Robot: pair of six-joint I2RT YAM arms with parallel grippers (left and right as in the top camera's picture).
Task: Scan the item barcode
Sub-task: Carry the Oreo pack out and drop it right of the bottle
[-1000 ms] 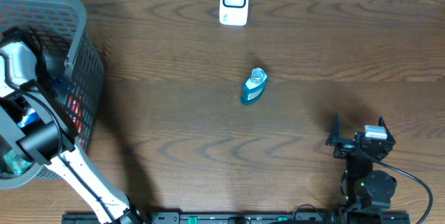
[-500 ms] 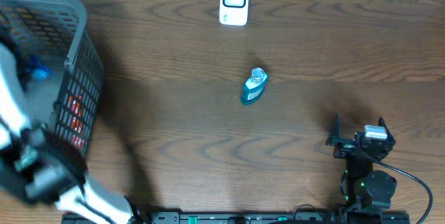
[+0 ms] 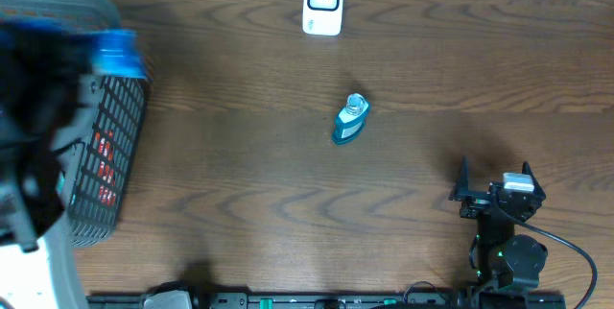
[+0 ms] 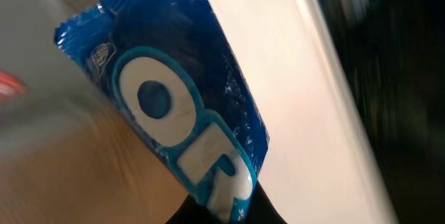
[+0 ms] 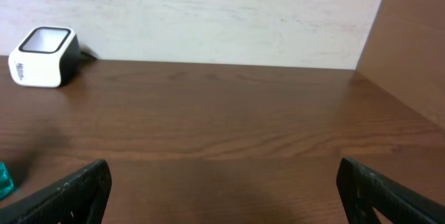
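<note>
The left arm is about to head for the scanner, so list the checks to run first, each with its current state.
1. Blue packet pinched in left gripper: ok.
2. Packet clear of the basket rim: ok.
3. Barcode side located: cannot tell, only the printed front shows.
4. Scanner unobstructed: ok.
5. Bottle off the straight line from basket to scanner: ok.
6. Right gripper open, parked out of the way: ok.
</note>
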